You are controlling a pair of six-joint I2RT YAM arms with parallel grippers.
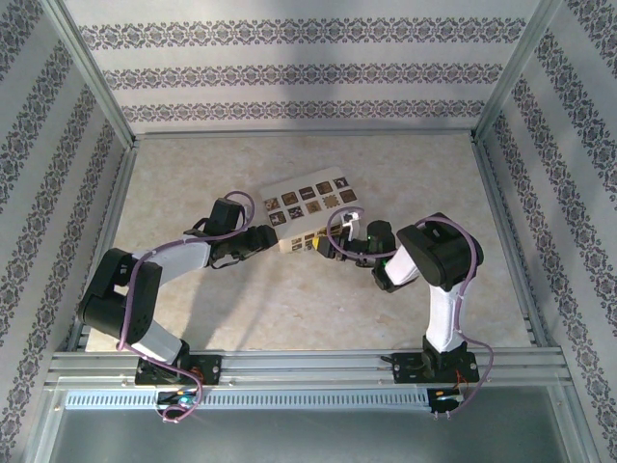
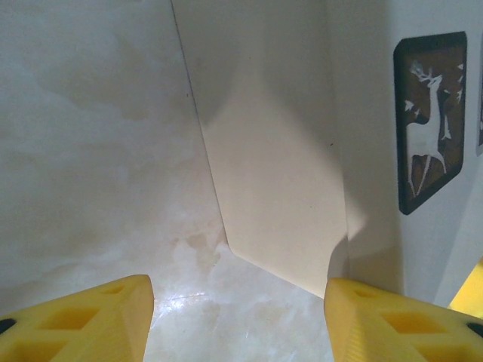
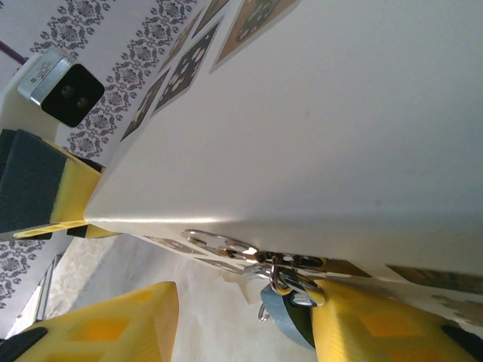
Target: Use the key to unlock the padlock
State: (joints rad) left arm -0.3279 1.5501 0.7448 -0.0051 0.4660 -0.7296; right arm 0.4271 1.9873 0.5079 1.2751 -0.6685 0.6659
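Box [image 1: 310,207] is a cream block with dark picture squares. It lies on the tabletop [image 1: 289,318] about mid-field. Its long axis is skewed, running from near-left to far-right in the top view.

Left claw [image 1: 273,239] sits at the block's left end. Its yellow fingers [image 2: 83,320] are spread wide, with the block's end corner between them and nothing clamped. The deer square [image 2: 430,121] is just beside the picture-right finger. I can't tell whether that finger touches the block.

Right claw [image 1: 328,247] is up against the near long face, roughly mid-length, with fingers apart and nothing pinched.

Key [image 3: 285,313] has a blue head on a small silver ring. It hangs at the lower edge of that near face, under a silver metal latch piece [image 3: 223,243]. The blue head is just beside the inner side of the picture-right finger, maybe touching. I can't tell whether the blade is seated in a keyhole.

Judgement:
- **Arm:** the right arm is much the nearer one to the key. The left arm looks set to brace the block's end.
- **Offset:** the key is off to one side of the right claw's gap, not centred.
- **Next move:** shift sideways toward the key, then close on the blue head.
- **Risk:** the key swings on its ring and slips away from the pads.
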